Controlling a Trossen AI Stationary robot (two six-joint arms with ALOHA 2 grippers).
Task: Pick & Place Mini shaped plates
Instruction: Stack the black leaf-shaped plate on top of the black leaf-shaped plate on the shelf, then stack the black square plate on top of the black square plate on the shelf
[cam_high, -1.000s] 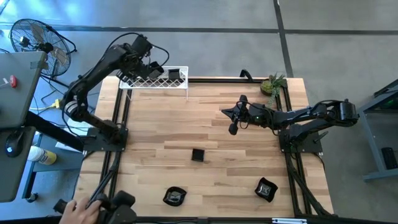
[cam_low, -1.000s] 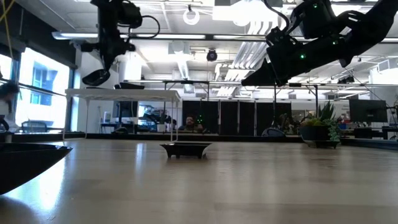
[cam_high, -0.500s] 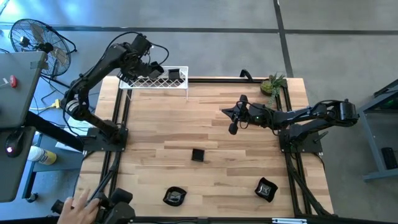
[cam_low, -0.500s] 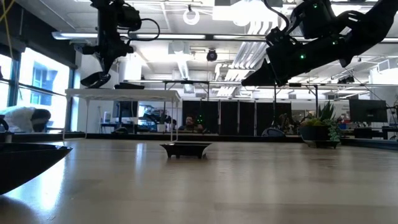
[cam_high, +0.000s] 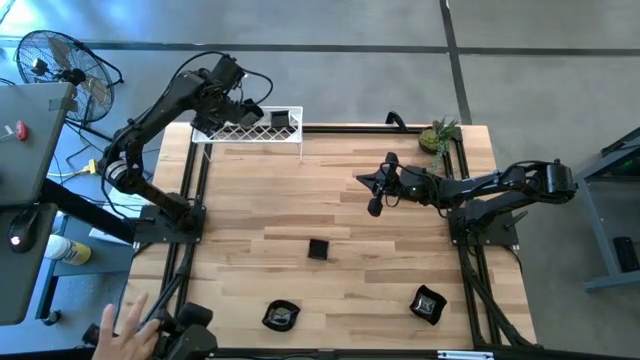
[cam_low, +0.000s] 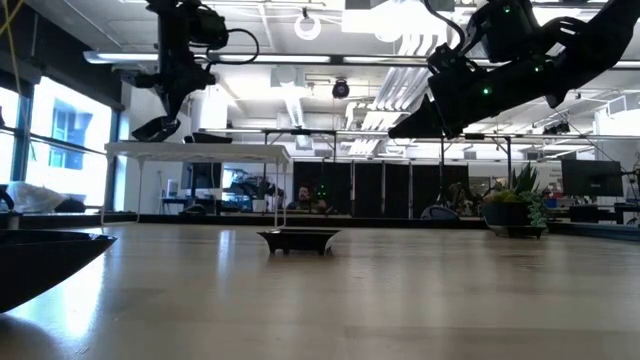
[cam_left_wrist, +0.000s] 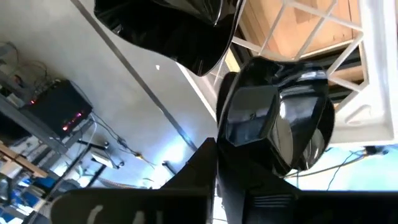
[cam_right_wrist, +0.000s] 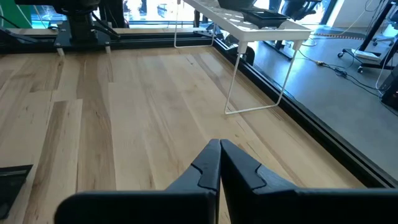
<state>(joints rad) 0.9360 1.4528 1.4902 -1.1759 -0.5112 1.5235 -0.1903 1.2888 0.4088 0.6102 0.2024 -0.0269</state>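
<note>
Since a second ago the person's hand (cam_high: 122, 325) off the near left corner has slid a little and spread out, and the pale figure seen at the left of the low view has sunk lower; both arms are just where they were.

The wooden tabletop (cam_high: 250, 200) carries everything. The left arm reaches to the far left corner, where its left gripper (cam_high: 243, 106) hangs over the white wire rack (cam_high: 290, 133). Its fingers (cam_left_wrist: 214, 180) are narrow and seem to pinch the rim of a glossy black held plate (cam_left_wrist: 273, 118), which is tilted above the mesh. A second dark dish (cam_left_wrist: 168, 25) shows just beside it in the left wrist view; whether it rests on the rack I cannot tell.

The right arm stretches in from the right edge, and the right gripper (cam_high: 362, 181) hovers above the wood right of centre, well clear of the surface. Its fingers (cam_right_wrist: 208, 165) are pressed together with nothing between them.

A small green plant (cam_high: 438, 135) stands at the far right corner.

Three loose plates lie on the wood, well apart. A square plate (cam_high: 318, 249) sits near the middle, a rounded plate (cam_high: 281, 317) lies by the near edge left of centre, and a wavy plate (cam_high: 428, 304) lies toward the near right corner
</note>
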